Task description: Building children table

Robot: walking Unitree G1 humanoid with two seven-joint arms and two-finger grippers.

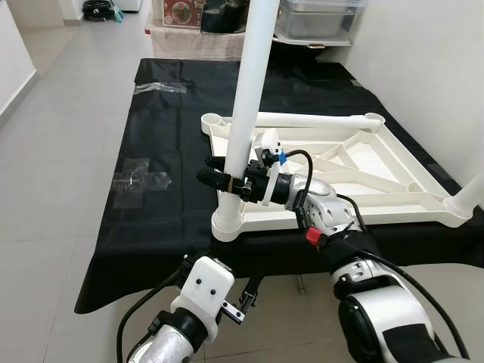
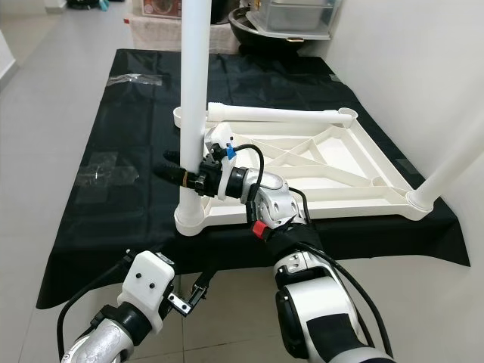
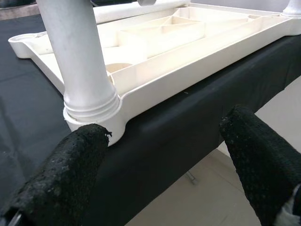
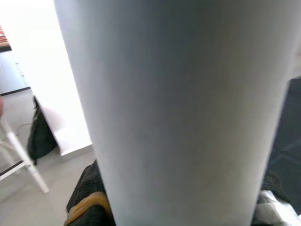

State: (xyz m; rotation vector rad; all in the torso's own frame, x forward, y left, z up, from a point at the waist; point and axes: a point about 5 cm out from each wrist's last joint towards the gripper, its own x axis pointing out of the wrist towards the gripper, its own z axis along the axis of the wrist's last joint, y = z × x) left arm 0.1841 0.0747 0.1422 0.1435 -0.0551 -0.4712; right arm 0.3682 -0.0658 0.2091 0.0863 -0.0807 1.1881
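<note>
one white leg (image 1: 246,98) stands in the upturned tabletop's (image 1: 378,189) near corner socket, right gripper (image 1: 227,180) pinching it low. left gripper (image 3: 164,165) spread, idle in front of the edge; next likely seating or twisting it home

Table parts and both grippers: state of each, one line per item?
Tabletop: upside down on the black cloth.
Near-corner leg: upright in its socket, gripped.
Right-corner leg: standing in its socket, leaning outward.
Loose leg: lying flat along the far edge.
Far-left socket: empty.
Right gripper: shut on the near-corner leg.
Left gripper: open, holding nothing, in front of the table's near edge.
</note>
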